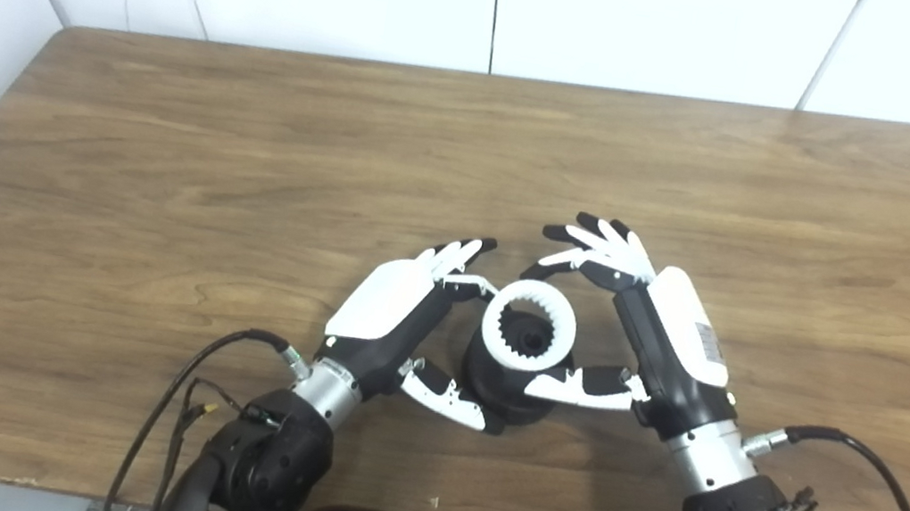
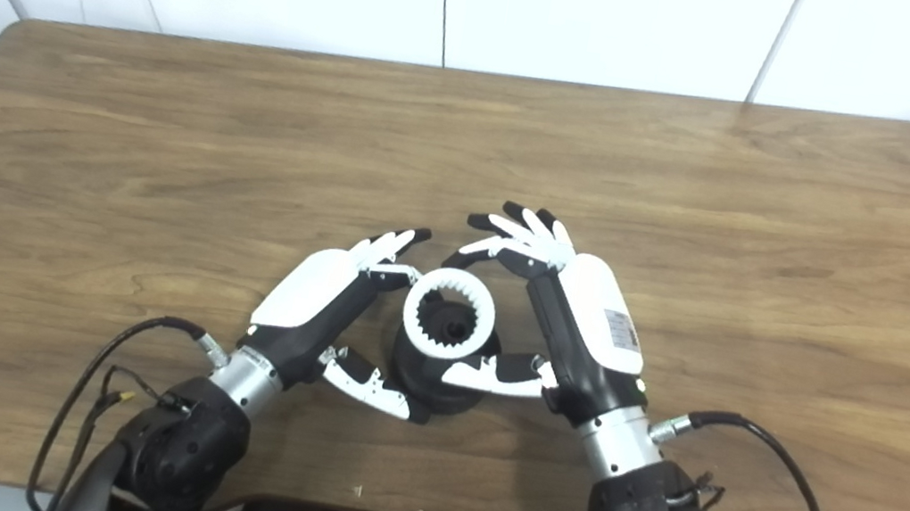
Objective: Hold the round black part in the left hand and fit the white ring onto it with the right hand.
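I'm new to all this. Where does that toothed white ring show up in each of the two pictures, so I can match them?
Left eye view: the white ring sits a little right of the picture's centre, held above the round black part, between the two hands.
Right eye view: the same white ring lies almost exactly at centre.
Shared landmark: the table's back left corner.

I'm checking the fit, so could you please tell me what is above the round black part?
The white ring, toothed inside, is held above the round black part. Through its opening a dark centre shows. The ring is not yet seated.
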### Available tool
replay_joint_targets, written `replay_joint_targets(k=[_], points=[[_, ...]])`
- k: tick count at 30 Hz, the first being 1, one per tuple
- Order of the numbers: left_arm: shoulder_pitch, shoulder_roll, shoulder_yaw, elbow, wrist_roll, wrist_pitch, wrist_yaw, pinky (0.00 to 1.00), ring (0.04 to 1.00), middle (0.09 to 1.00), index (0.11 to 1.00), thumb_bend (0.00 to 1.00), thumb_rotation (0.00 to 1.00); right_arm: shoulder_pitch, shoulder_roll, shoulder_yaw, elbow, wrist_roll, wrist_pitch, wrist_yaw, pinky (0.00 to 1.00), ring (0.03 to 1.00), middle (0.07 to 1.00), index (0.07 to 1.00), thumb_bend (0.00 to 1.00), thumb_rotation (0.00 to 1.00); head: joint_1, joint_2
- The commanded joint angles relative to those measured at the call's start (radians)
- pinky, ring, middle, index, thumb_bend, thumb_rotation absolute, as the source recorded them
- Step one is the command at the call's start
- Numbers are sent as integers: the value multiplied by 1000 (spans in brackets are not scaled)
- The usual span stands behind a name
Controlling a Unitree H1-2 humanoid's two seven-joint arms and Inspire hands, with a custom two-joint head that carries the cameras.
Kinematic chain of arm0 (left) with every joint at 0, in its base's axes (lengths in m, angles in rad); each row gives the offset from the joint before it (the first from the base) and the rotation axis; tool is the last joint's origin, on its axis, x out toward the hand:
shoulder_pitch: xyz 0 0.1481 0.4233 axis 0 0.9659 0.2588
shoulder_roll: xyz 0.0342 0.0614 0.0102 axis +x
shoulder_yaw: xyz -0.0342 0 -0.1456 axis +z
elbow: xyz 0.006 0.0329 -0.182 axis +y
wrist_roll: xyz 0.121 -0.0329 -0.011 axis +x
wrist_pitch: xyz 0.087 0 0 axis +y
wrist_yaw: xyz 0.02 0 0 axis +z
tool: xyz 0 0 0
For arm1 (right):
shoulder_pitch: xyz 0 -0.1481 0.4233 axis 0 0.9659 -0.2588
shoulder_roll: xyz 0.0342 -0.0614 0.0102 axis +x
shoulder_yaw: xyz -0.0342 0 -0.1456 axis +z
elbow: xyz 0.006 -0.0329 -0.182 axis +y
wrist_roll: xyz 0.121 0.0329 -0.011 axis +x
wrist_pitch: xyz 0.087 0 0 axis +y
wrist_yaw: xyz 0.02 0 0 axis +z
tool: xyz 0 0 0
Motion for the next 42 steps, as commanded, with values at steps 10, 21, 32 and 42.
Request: replay_joint_targets(k=[10, 21, 32, 42], points=[[-25, -3, 1, -36, -6, 17, 10, 1000, 1000, 1000, 612, 971, 281, -6, -15, -6, 20, -10, -9, 12, 1000, 941, 830, 479, 522, 142, -5, 15], [-34, 4, 8, -32, -18, 17, 11, 1000, 1000, 1000, 609, 976, 268, -3, -54, -22, -19, 16, -18, 27, 1000, 946, 840, 480, 521, 141, -12, 26], [-42, 7, 13, -26, -21, 12, 12, 1000, 1000, 1000, 609, 980, 271, 8, -67, -31, -57, 22, -21, 53, 1000, 940, 838, 481, 521, 142, -12, 30], [-47, 5, 12, -29, -21, 22, 4, 1000, 1000, 1000, 609, 977, 268, 18, -49, -23, -55, 3, -9, 67, 997, 940, 838, 481, 521, 140, -8, 32]])
